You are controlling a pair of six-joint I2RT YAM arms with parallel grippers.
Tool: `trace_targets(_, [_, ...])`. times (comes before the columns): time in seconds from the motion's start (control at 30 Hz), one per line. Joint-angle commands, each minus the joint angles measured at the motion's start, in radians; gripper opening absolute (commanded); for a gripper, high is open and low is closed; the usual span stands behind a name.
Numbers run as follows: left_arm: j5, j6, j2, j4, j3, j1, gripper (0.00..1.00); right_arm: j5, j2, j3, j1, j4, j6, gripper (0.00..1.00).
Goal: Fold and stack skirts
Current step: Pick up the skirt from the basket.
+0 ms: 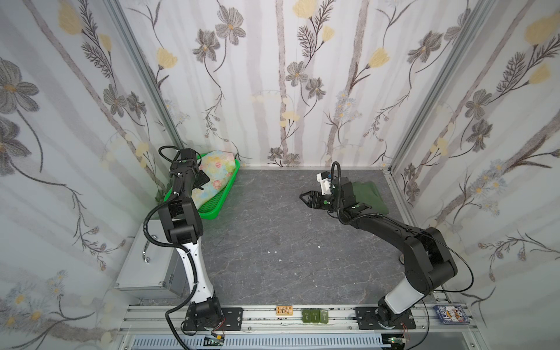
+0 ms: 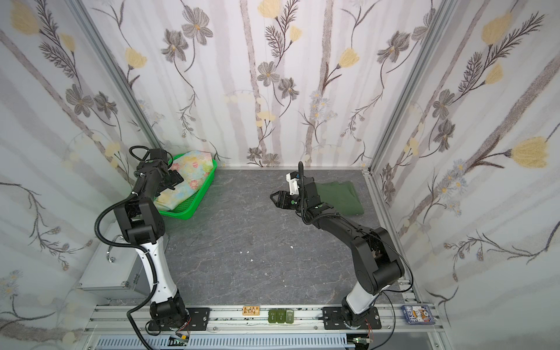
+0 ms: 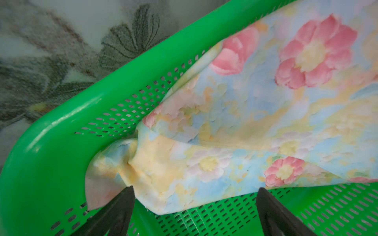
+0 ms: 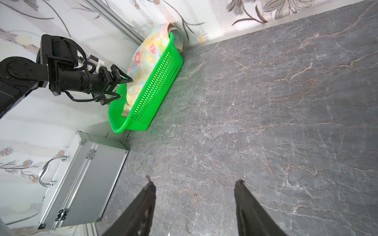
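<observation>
**Both grippers spread and empty; one skirt in the basket, one flat on the table**

A silver case [image 1: 145, 266] sits at the left edge of the table [image 1: 272, 242], toward the near side.

Beyond it, in the far-left corner, stands a bright green basket [image 1: 209, 207]. The floral skirt [image 1: 218, 172] lies bunched inside it. The cloth rises above the rim, and one end spills over at the back wall.

The left gripper [image 1: 200, 180] reaches into the basket's near end. In the left wrist view its two fingers [image 3: 120, 210] are spread wide. A folded edge of the floral skirt lies just ahead of the tips and partly between them. Whether the cloth touches a finger cannot be told, and nothing is pinched.

The middle of the table is bare grey stone pattern with a few pale specks.

The right gripper [image 1: 304, 200] hovers right of centre, in the far half, pointing toward the basket side. In the right wrist view its fingers [image 4: 143, 204] stand apart with only bare table between them.

Just behind that wrist, in the far-right corner, the olive-green skirt [image 1: 369, 197] lies flat and folded. The arm hides part of it.

On the rail along the near edge sit a small wooden block [image 1: 284, 310], three green blocks [image 1: 315, 315] and a blue card box [image 1: 453, 314].
</observation>
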Motion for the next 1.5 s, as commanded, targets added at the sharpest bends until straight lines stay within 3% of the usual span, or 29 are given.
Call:
trace_targets(0.0, [-0.017, -0.011, 0.028, -0.011, 0.03, 0.004, 0.96, -0.027, -0.002, -0.002, 0.003, 0.056, 0.026, 0.61])
trace_targets(0.5, [-0.095, 0.026, 0.112, -0.011, 0.141, 0.019, 0.95, -0.056, 0.04, 0.031, 0.004, 0.054, 0.053, 0.57])
trace_targets(0.87, [-0.072, 0.029, 0.181, -0.01, 0.19, 0.025, 0.85, -0.073, 0.051, 0.059, 0.003, 0.063, 0.087, 0.55])
trace_targets(1.0, [-0.063, 0.023, 0.2, -0.01, 0.202, 0.025, 0.69, -0.073, 0.053, 0.068, 0.002, 0.054, 0.088, 0.54])
trace_targets(1.2, [-0.054, 0.023, 0.217, -0.01, 0.209, 0.025, 0.34, -0.071, 0.057, 0.073, 0.003, 0.048, 0.091, 0.54])
trace_targets(1.3, [-0.042, 0.021, 0.203, -0.01, 0.206, 0.025, 0.04, -0.067, 0.061, 0.075, 0.003, 0.041, 0.087, 0.53])
trace_targets(1.33, [-0.034, 0.018, 0.193, -0.01, 0.203, 0.025, 0.0, -0.064, 0.058, 0.075, 0.002, 0.034, 0.083, 0.53])
trace_targets(1.47, [0.01, 0.009, 0.136, -0.01, 0.19, 0.023, 0.0, -0.043, 0.036, 0.072, 0.001, 0.008, 0.067, 0.53])
